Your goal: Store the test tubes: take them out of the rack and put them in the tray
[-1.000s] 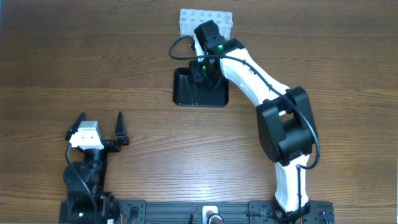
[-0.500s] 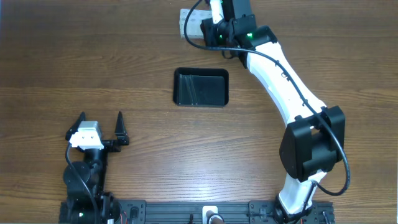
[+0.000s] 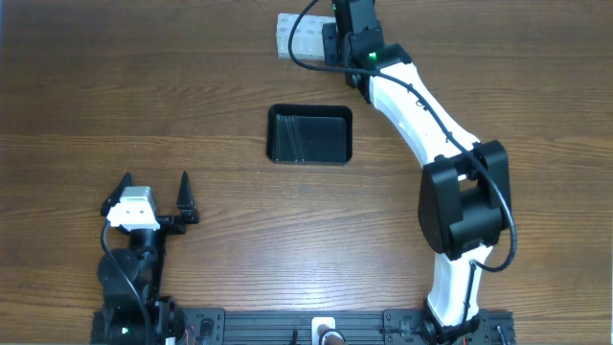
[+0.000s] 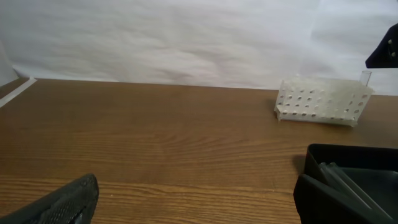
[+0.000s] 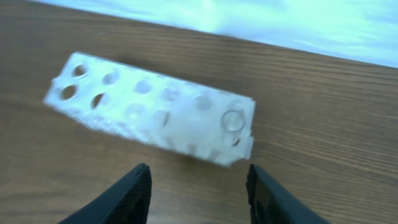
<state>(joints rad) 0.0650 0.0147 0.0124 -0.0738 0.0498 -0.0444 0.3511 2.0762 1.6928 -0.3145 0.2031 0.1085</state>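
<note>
From the top view I have a brown wood-grain table (image 3: 172, 86) running across the whole picture. The black tray (image 3: 271, 134) sits near the middle, and faint pale streaks in it look like clear tubes lying flat. The white rack (image 3: 297, 36) stands at the table's far edge, well apart from the tray and partly under the right arm (image 3: 421, 105). The right gripper (image 3: 337, 13) is up over the rack. The left gripper (image 3: 154, 182) sits back near its base, its fingers spread wide with nothing between them.

On the left wrist view the table meets a creased white backdrop (image 4: 155, 37). The rack (image 4: 320, 102) stands just in front of it, with one test tube (image 4: 365, 77) upright at one end. The tray (image 4: 323, 155) lies nearer to me. My own dark fingers (image 4: 62, 202) are far apart and empty.

On the right wrist view the right gripper (image 5: 199, 186) hangs above the rack (image 5: 124, 106) with both fingers (image 5: 121, 196) parted partway and holding nothing. The test tube (image 5: 233, 120) shows as a clear ring in an end hole. The wood runs up to the pale backdrop (image 5: 280, 25).
</note>
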